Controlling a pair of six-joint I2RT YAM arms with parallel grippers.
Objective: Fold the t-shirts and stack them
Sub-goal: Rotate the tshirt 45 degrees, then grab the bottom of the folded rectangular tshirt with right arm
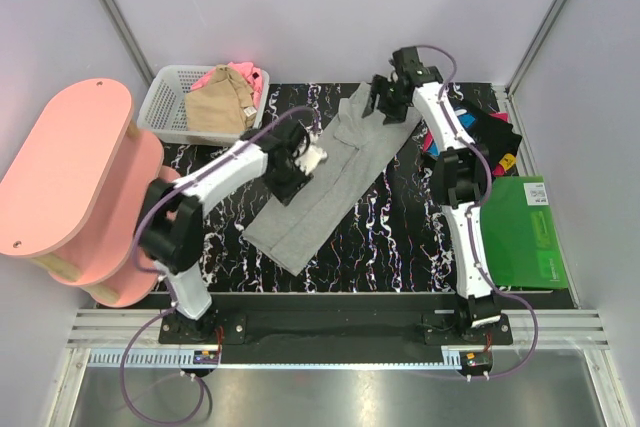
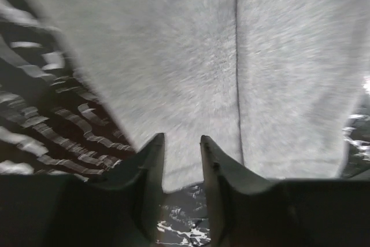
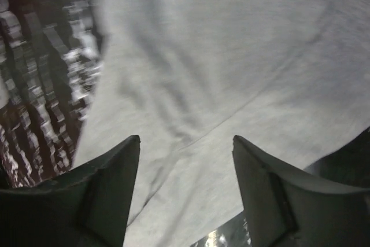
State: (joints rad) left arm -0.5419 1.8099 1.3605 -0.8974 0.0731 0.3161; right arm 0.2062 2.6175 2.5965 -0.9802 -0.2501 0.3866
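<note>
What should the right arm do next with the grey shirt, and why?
Probably lower the right end effector and close on the far end of the shirt. It hangs open over the cloth, holding nothing, and the shirt lies as a long strip, not yet folded short.

Top view bright and evenly lit; both wrist views blurred, the grey t-shirt [image 2: 191, 56] smeared soft.

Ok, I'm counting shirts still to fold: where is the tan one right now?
In the top view the tan t-shirt lies in the white basket at the far left of the table, with the pink t-shirt bunched behind it.
</note>
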